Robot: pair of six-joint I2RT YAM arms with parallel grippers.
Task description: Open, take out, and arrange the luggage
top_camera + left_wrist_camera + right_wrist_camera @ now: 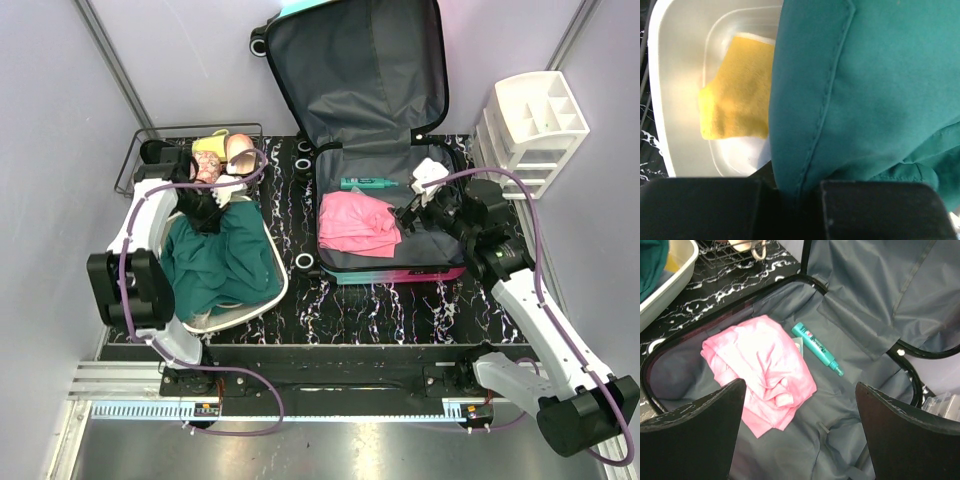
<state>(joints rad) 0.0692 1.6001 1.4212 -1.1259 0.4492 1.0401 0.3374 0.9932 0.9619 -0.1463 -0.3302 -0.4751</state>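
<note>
One black wire rack [180, 128] stands at the rear left of the black white-veined table [340, 310]. In front of it, one white rectangular plastic tub [670, 90] contains one folded yellow cloth [735, 95] and one teal fabric garment [215, 265]. The left hand [792, 197] is clamped narrow on that garment's seamed edge. At centre, the one luggage [360, 80], a hard-shell suitcase, lies open on the table with its lid upright behind and its grey lining exposed. Its lower half holds one crumpled pink garment [358, 222] and, just beside it, one teal tube [368, 183]. The right hand [800, 384] hangs over that half's right part, jaws wide and holding nothing. One white plastic drawer organizer [535, 125] stands at the rear right.
</note>
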